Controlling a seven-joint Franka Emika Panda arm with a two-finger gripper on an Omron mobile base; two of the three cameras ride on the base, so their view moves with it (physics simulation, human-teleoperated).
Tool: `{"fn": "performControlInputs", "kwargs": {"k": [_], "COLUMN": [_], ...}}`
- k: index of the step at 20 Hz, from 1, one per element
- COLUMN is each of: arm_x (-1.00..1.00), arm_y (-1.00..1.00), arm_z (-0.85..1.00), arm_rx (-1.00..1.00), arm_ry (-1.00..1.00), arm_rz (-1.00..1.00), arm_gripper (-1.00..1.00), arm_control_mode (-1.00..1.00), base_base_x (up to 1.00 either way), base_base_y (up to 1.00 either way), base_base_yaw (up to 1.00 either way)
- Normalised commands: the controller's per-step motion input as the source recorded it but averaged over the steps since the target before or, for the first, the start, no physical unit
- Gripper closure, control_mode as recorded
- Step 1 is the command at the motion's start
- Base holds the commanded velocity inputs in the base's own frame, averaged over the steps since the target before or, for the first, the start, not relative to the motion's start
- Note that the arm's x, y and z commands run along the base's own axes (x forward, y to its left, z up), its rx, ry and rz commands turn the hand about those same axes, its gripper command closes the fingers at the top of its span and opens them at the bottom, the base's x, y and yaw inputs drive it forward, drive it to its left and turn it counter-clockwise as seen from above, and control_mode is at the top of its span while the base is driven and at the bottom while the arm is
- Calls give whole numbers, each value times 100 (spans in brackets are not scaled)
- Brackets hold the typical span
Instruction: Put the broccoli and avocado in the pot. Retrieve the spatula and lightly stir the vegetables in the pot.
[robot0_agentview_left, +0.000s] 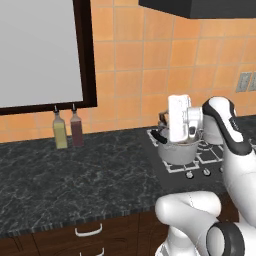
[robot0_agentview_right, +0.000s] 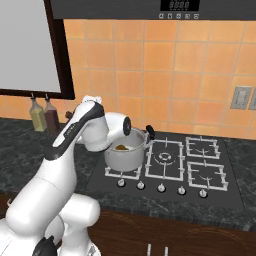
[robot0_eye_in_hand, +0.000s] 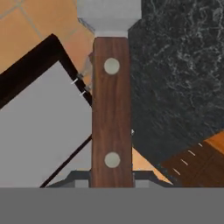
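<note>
Spatula (robot0_eye_in_hand: 111, 105) sits clamped in the end effector (robot0_eye_in_hand: 112, 177): red-brown handle with two pale rivets runs straight up the hand view from between the finger tips, pale grey head at the top edge. Jaws narrow, closed on the handle's lower end.

Pot (robot0_agentview_right: 125, 152) stands on the near-left burner of the stove (robot0_agentview_right: 200, 165), steel sides, black handle sticking out to the right in the right base view. An orange-brown lump inside looks like the avocado (robot0_agentview_right: 121, 147); broccoli can't be made out, the wrist blocks most of the pot's mouth.

End effector is just beside the pot rim in both base views, the hand turned sideways. Hand view looks past the spatula at the dark tabletop (robot0_agentview_left: 75, 170), the window frame and wall tiles, not into the pot, but the head points down toward the vegetables for now.

Step in hand, as a judgement: bring the spatula to the pot and stir. To do it well: keep the head pointing down, lower inside the rim without knocking the wall, small slow circles, keep the grip firm so the handle doesn't slip.

Two bottles (robot0_agentview_left: 67, 131) stand close together to the left against the wall.
</note>
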Motion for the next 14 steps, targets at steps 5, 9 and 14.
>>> {"fn": "performControlInputs", "kwargs": {"k": [5, 9, 14], "arm_x": [16, 19, 10], "arm_y": [-29, -23, -29], "arm_z": [1, 0, 5], "arm_rx": [20, 17, 13], "arm_ry": [16, 22, 12], "arm_rz": [-11, -4, -5], "arm_gripper": [100, 100, 100], "arm_control_mode": [-100, -100, -100], "base_base_x": [0, 0, 0], "base_base_y": [0, 0, 0], "base_base_yaw": [0, 0, 0]}}
